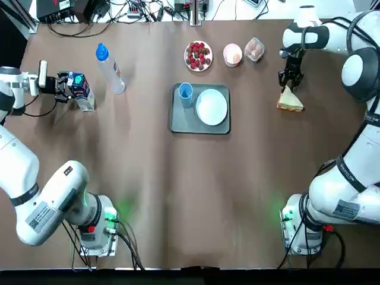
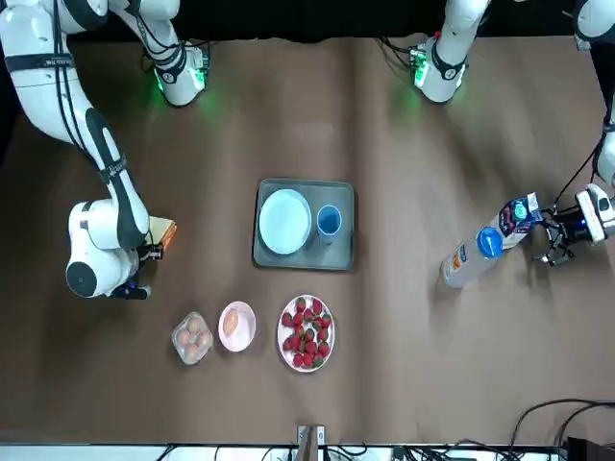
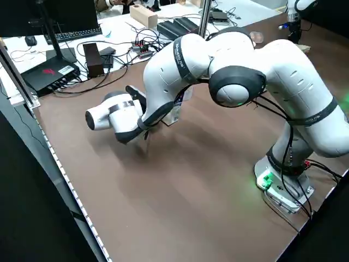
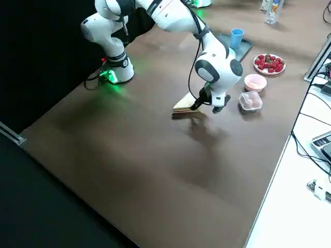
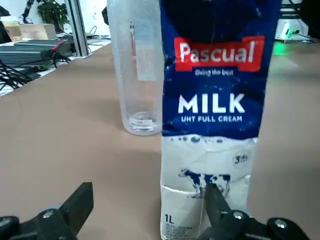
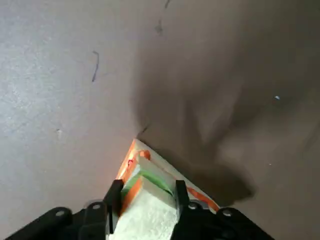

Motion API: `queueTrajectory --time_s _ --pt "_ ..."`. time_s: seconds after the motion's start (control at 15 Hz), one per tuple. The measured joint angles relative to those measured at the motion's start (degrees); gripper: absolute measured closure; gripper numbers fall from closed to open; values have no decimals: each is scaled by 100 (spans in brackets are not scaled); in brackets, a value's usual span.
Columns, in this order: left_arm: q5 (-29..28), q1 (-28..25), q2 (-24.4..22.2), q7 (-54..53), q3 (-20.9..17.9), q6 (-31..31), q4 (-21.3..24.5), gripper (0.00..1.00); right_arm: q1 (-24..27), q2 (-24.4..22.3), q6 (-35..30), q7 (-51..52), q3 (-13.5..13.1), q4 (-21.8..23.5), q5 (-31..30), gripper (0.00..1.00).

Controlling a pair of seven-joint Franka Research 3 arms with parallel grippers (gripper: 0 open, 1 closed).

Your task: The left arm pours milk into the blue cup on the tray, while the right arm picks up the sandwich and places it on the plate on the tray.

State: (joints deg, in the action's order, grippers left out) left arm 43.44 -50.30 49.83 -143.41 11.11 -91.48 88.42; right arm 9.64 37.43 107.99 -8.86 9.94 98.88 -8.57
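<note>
Clock: read in the top view, with twelve o'clock pointing away from the robot.
Tray [image 1: 200, 127]: near the middle of the table.
Blue cup [image 1: 185, 95]: on the tray, between ten and eleven o'clock of its centre.
Plate [image 1: 211, 107]: on the tray, at three o'clock, just beside the cup.
Milk carton [image 1: 83, 94]: upright, well apart from the tray at nine o'clock.
Left gripper [image 5: 150, 190]: just beside the carton, at nine to ten o'clock of it; its fingers stood open, one overlapping the carton in the wrist view.
Sandwich [image 1: 290, 101]: well apart from the tray at three o'clock; whether it touched the table could not be told.
Right gripper [image 6: 149, 192]: at the sandwich's twelve o'clock edge, gripping it between both fingers.
Water bottle [image 1: 111, 68]: ten o'clock of the tray.
Strawberries [image 1: 198, 56]: on a dish, twelve o'clock.
Pink bowl [image 1: 232, 55]: one o'clock.
Clear box [image 1: 254, 50]: between one and two o'clock, near the bowl.
</note>
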Motion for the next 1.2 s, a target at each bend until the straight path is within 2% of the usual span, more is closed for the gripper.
queueTrajectory --time_s 0.07,0.33,0.4,0.6,0.73,0.87,1.0,1.2 --pt "-59 4 8 0 -1 2 1 0 -4 0 -6 1 0 0 -7 55" --pt "-168 -58 15 0 -15 3 0 0 -4 -3 -39 1 -2 -10 -22 82" --pt "-169 -89 15 0 -19 4 1 0 -4 -4 -48 1 -2 -19 -23 85" --pt "-177 -259 21 0 -35 79 21 0 -12 -6 -49 2 3 -82 -25 85" --pt "-181 -432 36 0 -42 280 26 0 -37 -8 -278 3 78 -271 -23 85" --pt "-192 -568 48 1 -45 398 78 0 -68 -28 -831 -5 295 -563 -18 85" --pt "-224 -616 50 0 -44 467 189 0 -104 -95 -1250 -60 621 -811 13 85" --pt "-255 -591 52 -1 -9 487 366 0 -182 -272 -1415 -620 975 -959 429 85"
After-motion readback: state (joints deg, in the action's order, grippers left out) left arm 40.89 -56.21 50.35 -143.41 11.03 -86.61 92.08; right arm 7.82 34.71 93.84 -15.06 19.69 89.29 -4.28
